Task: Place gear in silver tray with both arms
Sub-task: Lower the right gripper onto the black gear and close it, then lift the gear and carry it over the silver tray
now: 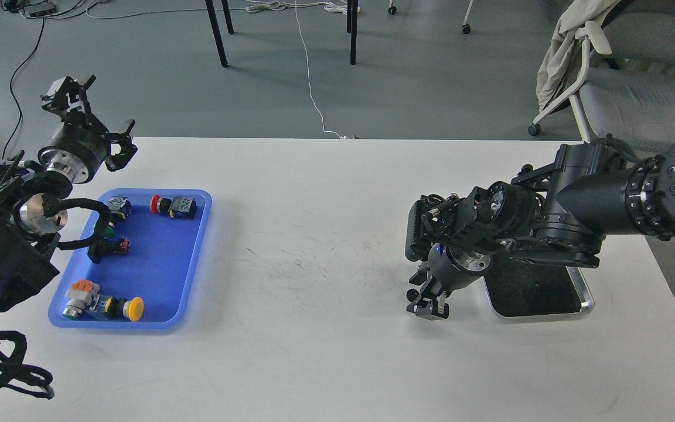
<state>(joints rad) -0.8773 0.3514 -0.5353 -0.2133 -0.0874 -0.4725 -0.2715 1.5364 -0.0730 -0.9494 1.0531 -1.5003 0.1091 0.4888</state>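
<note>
Seemingly nothing is placed yet: the silver tray [580, 302] looks empty beside my right gripper [428, 303], whose jaws I cannot tell. My left gripper [94, 114] hangs spread above the blue tray [197, 258] of parts.

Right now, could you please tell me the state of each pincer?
Left pincer: open, holding nothing.
Right pincer: cannot be told; seen dark and small.

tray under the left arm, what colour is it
Blue: the plastic tray holding the push-button parts, seen in the head view.
</note>
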